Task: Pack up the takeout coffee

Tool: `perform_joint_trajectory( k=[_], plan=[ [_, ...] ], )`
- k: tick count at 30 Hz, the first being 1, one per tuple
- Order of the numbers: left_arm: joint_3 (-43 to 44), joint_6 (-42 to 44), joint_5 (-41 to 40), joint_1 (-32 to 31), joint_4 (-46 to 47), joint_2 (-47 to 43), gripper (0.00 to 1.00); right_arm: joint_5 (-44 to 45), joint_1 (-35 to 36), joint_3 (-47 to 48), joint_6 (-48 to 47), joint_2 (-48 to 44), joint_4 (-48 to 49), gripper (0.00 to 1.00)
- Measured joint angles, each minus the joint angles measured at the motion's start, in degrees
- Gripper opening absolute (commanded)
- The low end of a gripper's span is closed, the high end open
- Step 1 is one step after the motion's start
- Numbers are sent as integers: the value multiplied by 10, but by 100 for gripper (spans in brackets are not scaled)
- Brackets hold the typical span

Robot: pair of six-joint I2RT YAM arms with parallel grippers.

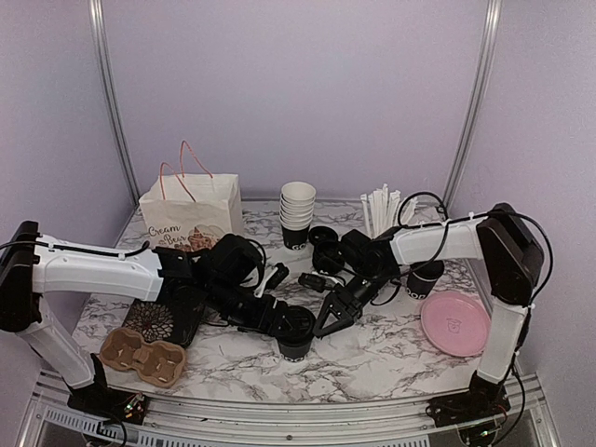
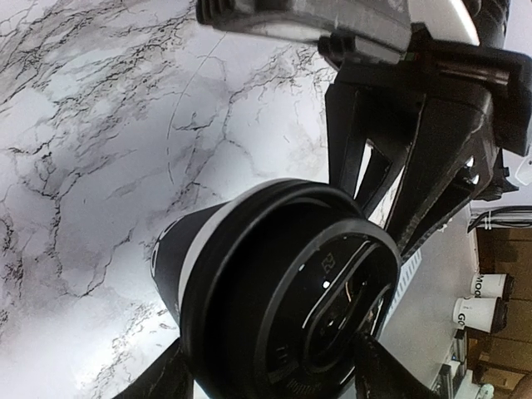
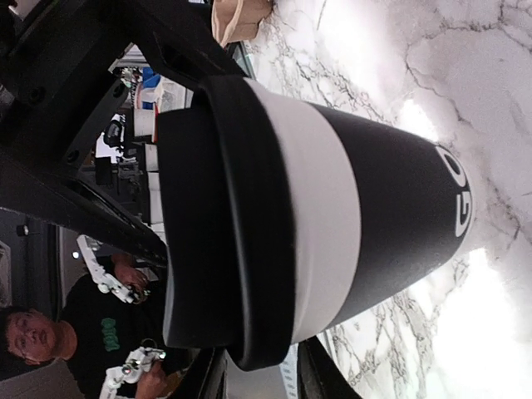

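A takeout coffee cup (image 1: 296,343), black with a white band under its black lid, stands on the marble table near the front centre. In the left wrist view it (image 2: 274,283) fills the lower frame, and my left gripper (image 2: 270,378) is open around it, one finger at each side just below the lid. My right gripper (image 1: 326,324) comes in from the right at lid height. In the right wrist view its fingers (image 3: 320,376) stand a little apart with the lid's rim (image 3: 258,349) at the gap. A second black cup (image 1: 424,277) stands by the right arm.
A cardboard cup carrier (image 1: 142,356) lies front left beside a black patterned sheet (image 1: 168,321). A paper bag (image 1: 191,209) stands at the back left, with stacked cups (image 1: 298,212) and white straws (image 1: 382,209) to its right. A pink plate (image 1: 454,324) lies at the right.
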Motion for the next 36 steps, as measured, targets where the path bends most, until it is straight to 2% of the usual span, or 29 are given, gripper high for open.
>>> perform_joint_trajectory(
  k=[6, 12, 18, 26, 36],
  plan=[
    [17, 17, -20, -5, -45, -5, 78, 46, 0, 23, -47, -10, 5, 46],
    [21, 30, -32, -6, -76, -21, 80, 71, 0, 40, -73, -26, 7, 53],
    [28, 34, -52, 2, -88, -29, 79, 87, -1, 51, -86, -28, 5, 53],
    [28, 0, -85, 47, -78, -64, 63, 97, -5, 56, -88, -28, 3, 51],
    [-11, -54, -69, 65, -41, -72, 56, 98, -17, 68, -85, -19, 4, 50]
  ],
)
